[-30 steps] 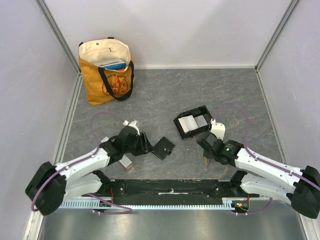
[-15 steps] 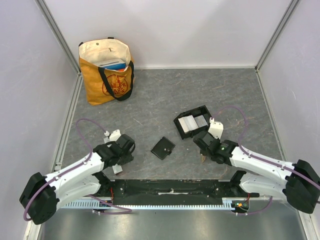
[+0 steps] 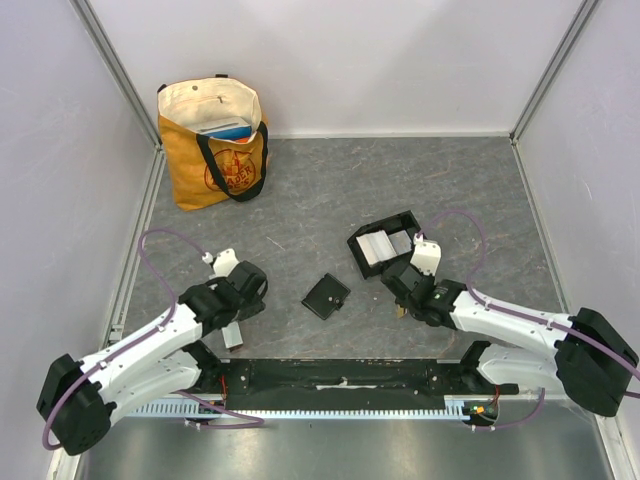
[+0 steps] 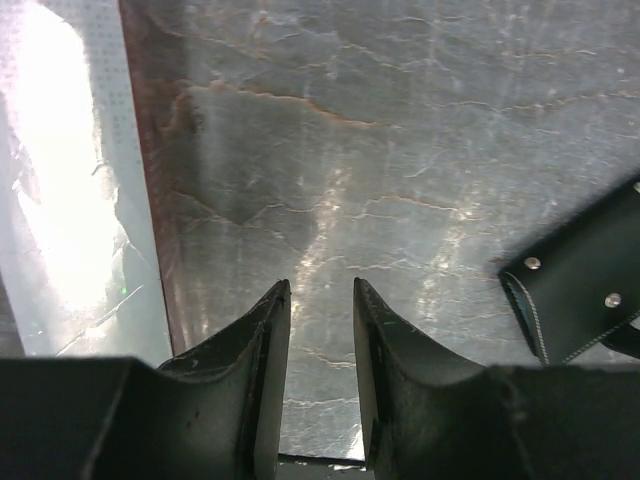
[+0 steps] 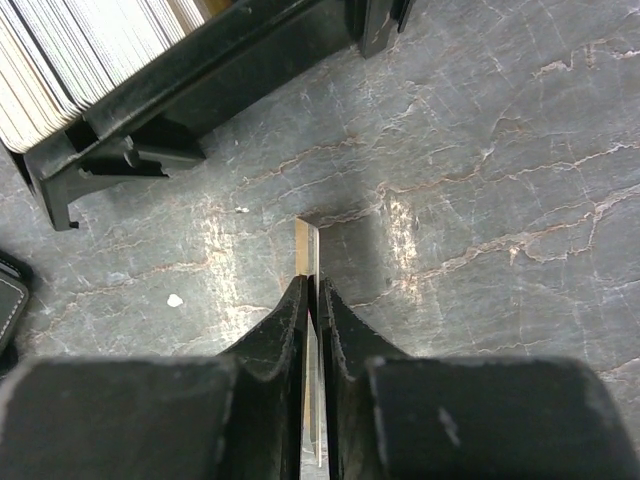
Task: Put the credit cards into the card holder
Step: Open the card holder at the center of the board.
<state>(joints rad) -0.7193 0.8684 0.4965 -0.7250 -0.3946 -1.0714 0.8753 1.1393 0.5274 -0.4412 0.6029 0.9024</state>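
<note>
So the right gripper has its jaws almost shut, pinching a credit card edge-on. You can see the thin orange-ish edge poking out past the fingertips, right over the grey table. The card holder sits just ahead of that gripper and off to its left, not touching it, and one compartment has a stack of pale cards standing on edge.

The left gripper hangs over bare table with its jaws partly open and nothing between them. The black wallet lies flat ahead of it and to its right, near but apart. The tote bag is well beyond the left gripper, way at the back.
</note>
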